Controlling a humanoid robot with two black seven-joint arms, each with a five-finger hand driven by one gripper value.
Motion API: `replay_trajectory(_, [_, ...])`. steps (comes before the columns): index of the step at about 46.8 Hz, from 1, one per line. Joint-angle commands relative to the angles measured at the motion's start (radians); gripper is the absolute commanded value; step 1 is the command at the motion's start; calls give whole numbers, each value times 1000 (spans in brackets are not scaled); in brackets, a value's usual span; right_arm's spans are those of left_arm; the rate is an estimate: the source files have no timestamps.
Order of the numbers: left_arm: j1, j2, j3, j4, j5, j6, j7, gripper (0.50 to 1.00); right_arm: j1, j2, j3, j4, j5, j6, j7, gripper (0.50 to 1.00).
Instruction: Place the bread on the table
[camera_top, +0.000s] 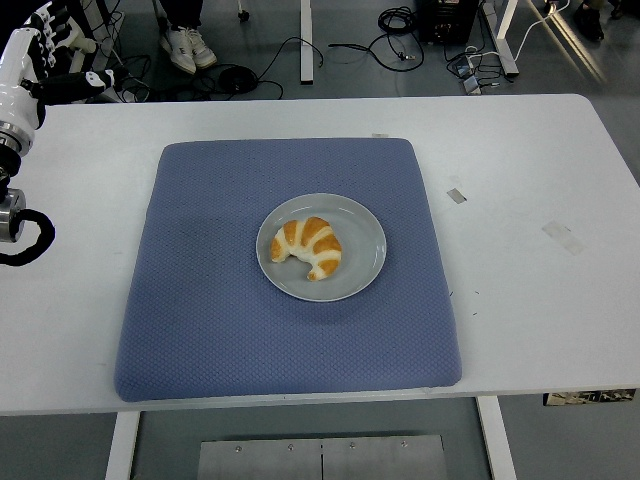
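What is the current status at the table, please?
Left robot hand raised at far left edge, holding nothing; right not in view. Croissant on grey plate, centre of blue mat, untouched. Nothing in the way.

Bright, even overhead light, soft shadows, sharp focus, no glare.

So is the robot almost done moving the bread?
Not yet, nothing looks done. The bread lies on the grey plate, which sits on the blue mat. The left robot hand is up at the table's far left corner, away from the bread and holding nothing. What is left: reaching in, picking up the bread and setting it on the white table.
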Motion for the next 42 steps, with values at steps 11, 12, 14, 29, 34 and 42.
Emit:
replay_trajectory(11, [2, 5, -2, -3, -5, 0, -1, 981, 0, 0, 0, 0, 0, 0, -1, 1000])
replay_trajectory(12, [2, 5, -2, -5, -5, 0, -1, 981, 0, 0, 0, 0, 0, 0, -1, 1000])
replay_trajectory(14, [0, 5, -2, -6, -3, 0, -1, 983, 0, 0, 0, 0, 0, 0, -1, 1000])
replay_trajectory(29, [-3, 3, -3, -11, -3, 1, -1, 983, 0, 0, 0, 0, 0, 0, 1, 1000])
replay_trajectory(34, [-3, 5, -8, -11, -5, 3, -1, 981, 0, 0, 0, 0, 0, 0, -1, 1000])
replay_trajectory(42, [-3, 5, -9, -11, -6, 3, -1, 983, 0, 0, 0, 0, 0, 0, -1, 1000])
